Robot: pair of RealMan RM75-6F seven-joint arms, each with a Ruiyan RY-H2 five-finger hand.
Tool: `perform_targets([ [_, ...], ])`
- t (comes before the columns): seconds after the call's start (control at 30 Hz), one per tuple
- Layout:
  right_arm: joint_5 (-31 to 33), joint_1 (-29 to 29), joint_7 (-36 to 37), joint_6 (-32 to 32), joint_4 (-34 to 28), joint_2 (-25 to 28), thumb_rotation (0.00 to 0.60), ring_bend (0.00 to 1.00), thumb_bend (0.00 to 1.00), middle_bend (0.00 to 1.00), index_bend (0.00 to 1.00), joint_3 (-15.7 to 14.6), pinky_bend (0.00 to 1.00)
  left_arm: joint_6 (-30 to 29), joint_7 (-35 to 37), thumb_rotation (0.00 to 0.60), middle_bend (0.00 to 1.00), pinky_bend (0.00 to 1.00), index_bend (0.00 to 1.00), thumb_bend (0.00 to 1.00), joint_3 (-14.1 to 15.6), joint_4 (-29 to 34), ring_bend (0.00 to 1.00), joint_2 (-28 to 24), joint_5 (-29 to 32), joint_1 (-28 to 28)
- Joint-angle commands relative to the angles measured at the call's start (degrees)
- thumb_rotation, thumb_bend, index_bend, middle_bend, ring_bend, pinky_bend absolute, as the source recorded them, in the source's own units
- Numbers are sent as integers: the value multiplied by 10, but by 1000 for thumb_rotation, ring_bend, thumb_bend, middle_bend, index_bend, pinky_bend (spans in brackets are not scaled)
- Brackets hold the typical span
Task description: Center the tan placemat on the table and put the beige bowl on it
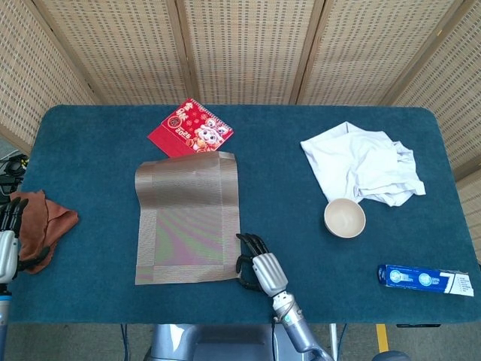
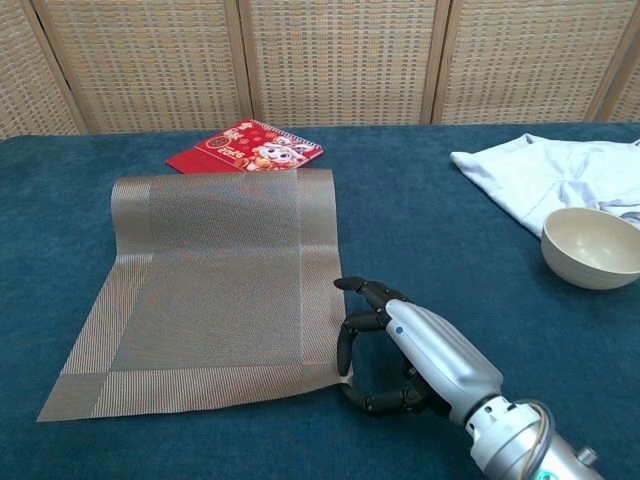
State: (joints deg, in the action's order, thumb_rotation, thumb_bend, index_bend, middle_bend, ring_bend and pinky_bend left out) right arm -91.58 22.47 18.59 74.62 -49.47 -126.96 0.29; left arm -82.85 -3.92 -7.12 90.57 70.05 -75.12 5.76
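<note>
Touching placemat (image 2: 205, 280) corner, right hand (image 2: 420, 345)

The tan placemat (image 1: 187, 219) is a woven rectangle with a paler border band, lying flat on the blue bench (image 1: 98, 143) left of the middle, its long side running front to back and its far edge curling up slightly against a red printed booklet (image 1: 190, 128). The beige bowl (image 1: 344, 218) stands upright and empty well to the right of the placemat, just in front of a crumpled white cloth (image 1: 363, 165) and apart from the mat.
</note>
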Motion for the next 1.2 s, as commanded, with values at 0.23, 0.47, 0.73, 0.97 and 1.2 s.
perform_targets([
  [0.23,-1,-1,1,1,5,-5,600,0,605,173,668,-2,0,1,1,600,0,0,0,200,-1,0,0,0,2,0],
  [0.47,-3,-2,3,6,9,-7,600,0,606,202,710,-1,0,1,1,600,0,0,0,200,-1,0,0,0,3,1],
  [0.73,-6,-3,0,17,6,-3,600,0,608,217,720,2,0,0,1,600,0,0,0,199,-2,0,0,1,5,0],
  [0.97,-4,-4,-9,25,-4,12,600,0,608,221,721,9,0,-1,-2,600,0,0,0,200,-2,1,0,1,4,0],
  [1.2,5,-7,-16,36,-15,40,600,0,609,227,722,24,0,-2,-6,600,0,0,0,199,0,2,0,3,2,0],
])
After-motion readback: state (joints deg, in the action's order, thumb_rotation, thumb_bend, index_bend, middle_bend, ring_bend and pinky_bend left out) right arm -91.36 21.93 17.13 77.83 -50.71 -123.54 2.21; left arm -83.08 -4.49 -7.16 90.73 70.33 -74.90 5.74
